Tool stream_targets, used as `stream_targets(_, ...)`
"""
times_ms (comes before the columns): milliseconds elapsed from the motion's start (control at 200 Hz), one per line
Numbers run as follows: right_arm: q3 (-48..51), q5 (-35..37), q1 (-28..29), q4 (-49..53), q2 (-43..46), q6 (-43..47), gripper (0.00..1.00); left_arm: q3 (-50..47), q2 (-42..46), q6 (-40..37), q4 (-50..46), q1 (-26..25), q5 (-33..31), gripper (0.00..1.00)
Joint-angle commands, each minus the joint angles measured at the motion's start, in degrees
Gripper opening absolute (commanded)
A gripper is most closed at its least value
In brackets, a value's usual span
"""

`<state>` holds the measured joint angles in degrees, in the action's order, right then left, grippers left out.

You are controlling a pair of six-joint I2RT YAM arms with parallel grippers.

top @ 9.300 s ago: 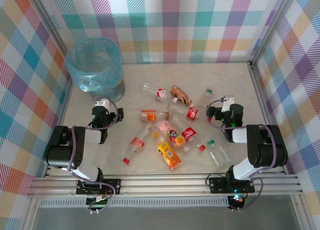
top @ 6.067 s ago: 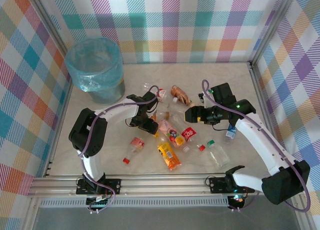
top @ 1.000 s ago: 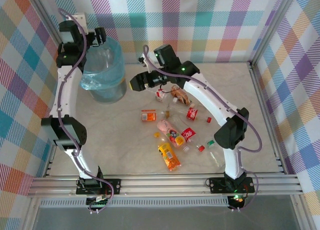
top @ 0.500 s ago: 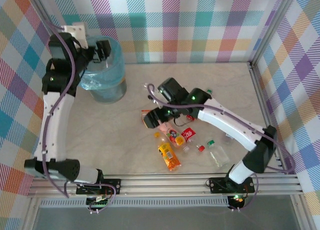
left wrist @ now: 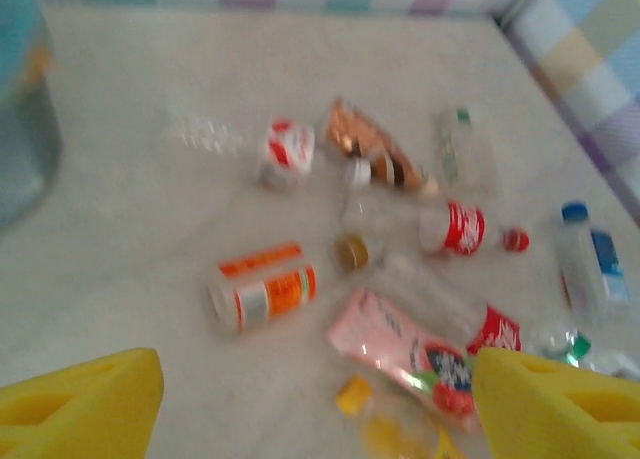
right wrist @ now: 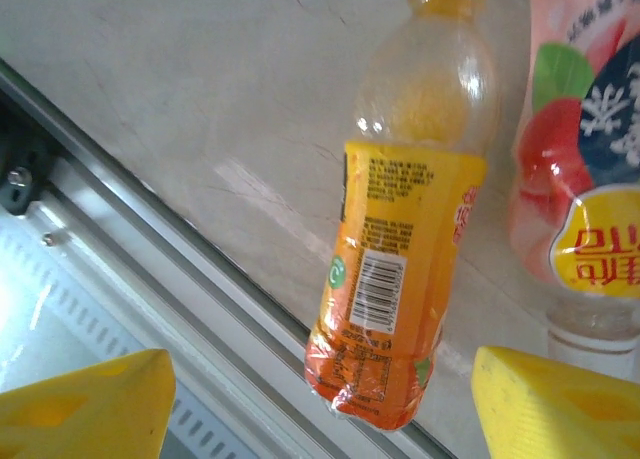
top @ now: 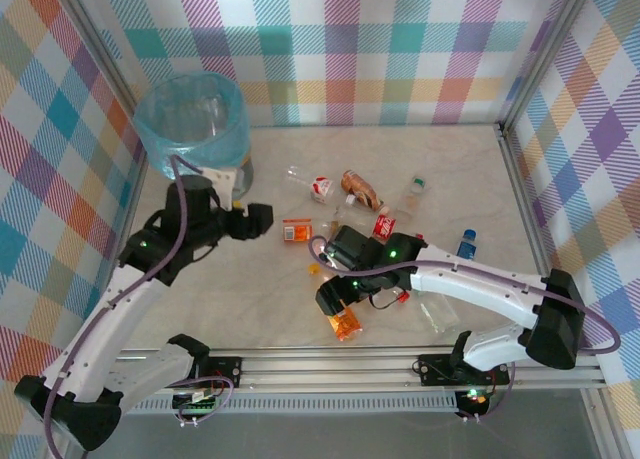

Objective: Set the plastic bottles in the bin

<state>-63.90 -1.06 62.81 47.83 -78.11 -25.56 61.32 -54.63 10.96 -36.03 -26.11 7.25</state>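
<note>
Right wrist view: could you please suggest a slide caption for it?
Open right gripper above an orange bottle lying at the table edge, a pink bottle beside it.

Pastel plaid walls close me in at the back, left and right of the frame. My pale marbled tabletop ends at a metal rail along the bottom.

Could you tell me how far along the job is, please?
Done: the bin's contents are unclear. In hand: nothing; the left gripper is open, and the open right gripper hovers over the yellow-labelled bottle. Left: the orange-labelled bottle and many others on the table.
</note>
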Motion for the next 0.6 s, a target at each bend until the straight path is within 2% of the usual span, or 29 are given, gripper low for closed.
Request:
stream_targets(0,3.3,2.0,1.1,-3.1,-1.0,-3.4,0.79,-4.6,3.0,5.1,0.5,-3.1,-1.3,0.81)
stream_targets(280,5.2,3.7,2.5,-5.8,-6.8,-5.7,0.8,-13.6,6.8,10.1,1.0,-7.0,-2.7,0.81)
stream_targets(595,5.1,4.7,3.6,-8.1,-13.1,-7.5,0.82,-16.9,8.2,10.8,-1.0,-7.6,-3.9,0.82)
